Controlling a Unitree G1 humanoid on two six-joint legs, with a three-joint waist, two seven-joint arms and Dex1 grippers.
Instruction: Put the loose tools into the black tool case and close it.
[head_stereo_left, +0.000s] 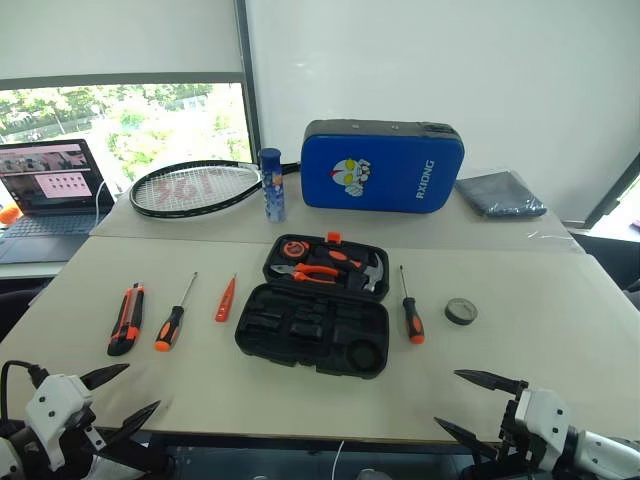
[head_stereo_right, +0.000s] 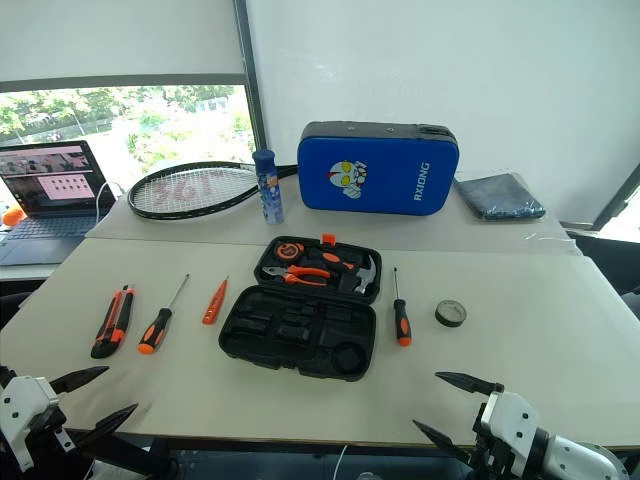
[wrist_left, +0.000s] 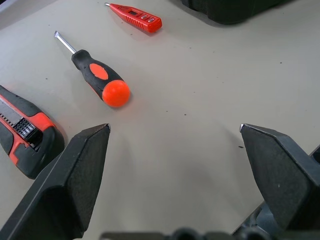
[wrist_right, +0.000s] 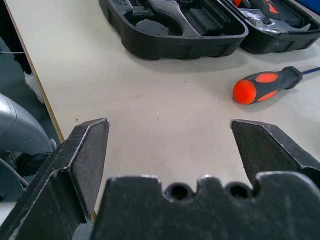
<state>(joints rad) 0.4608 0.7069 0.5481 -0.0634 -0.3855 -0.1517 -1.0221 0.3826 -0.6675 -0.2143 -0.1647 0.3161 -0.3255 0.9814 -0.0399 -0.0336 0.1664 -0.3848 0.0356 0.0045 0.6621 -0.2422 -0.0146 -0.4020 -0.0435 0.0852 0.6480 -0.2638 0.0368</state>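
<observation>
The black tool case (head_stereo_left: 312, 330) lies open in the middle of the table, its far half holding pliers, a hammer and a tape measure. Left of it lie the orange-and-black utility knife (head_stereo_left: 126, 318), a screwdriver (head_stereo_left: 172, 320) and the slim orange tester screwdriver (head_stereo_left: 226, 299). To the right of the case lie a second screwdriver (head_stereo_left: 410, 312) and the small black tape roll (head_stereo_left: 461, 311). My left gripper (head_stereo_left: 125, 395) is open at the table's near left edge, short of the knife. My right gripper (head_stereo_left: 472, 405) is open at the near right edge, short of the second screwdriver (wrist_right: 265, 85).
On the far table stand a large blue padded case (head_stereo_left: 382, 166), a tennis racket (head_stereo_left: 195, 188), a blue can (head_stereo_left: 271, 184) and a folded grey cloth (head_stereo_left: 500, 193). A laptop (head_stereo_left: 45, 190) sits at the far left.
</observation>
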